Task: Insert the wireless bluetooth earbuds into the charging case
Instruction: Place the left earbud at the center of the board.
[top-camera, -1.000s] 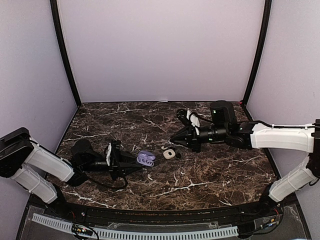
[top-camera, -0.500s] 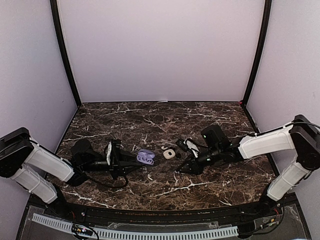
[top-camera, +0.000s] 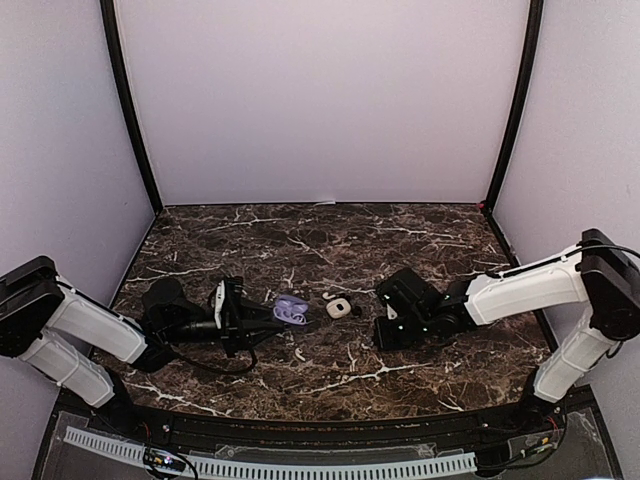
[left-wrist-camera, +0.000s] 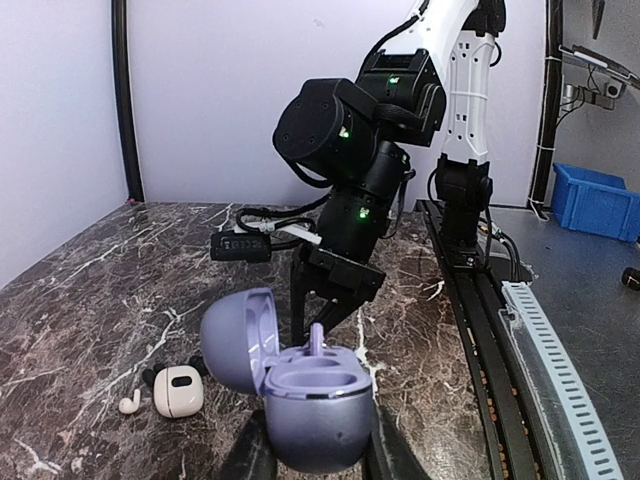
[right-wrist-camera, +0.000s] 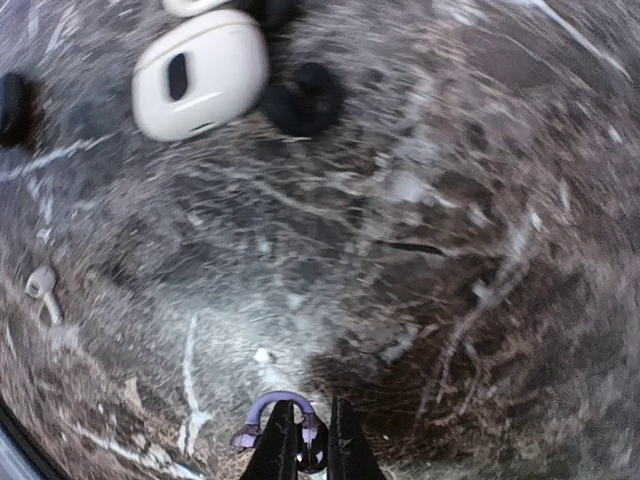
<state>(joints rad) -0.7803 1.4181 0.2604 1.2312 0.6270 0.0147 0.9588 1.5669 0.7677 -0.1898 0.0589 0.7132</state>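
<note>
Purple and lid-open, the case (left-wrist-camera: 310, 400) sits clamped at its base in our left claw (left-wrist-camera: 315, 462), one bud (left-wrist-camera: 317, 340) standing inside. Past the white case (top-camera: 338, 308), our right claw (right-wrist-camera: 308, 447) pinches a second bud (right-wrist-camera: 262, 412) low over the bench (right-wrist-camera: 450, 250), well right of the case. Light, hard, slippery, we judge; best held by its body.

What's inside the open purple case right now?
One purple earbud stands in the case, stem up. The other socket looks empty, though the rim hides its bottom. A second purple earbud sits in the right gripper.
</note>
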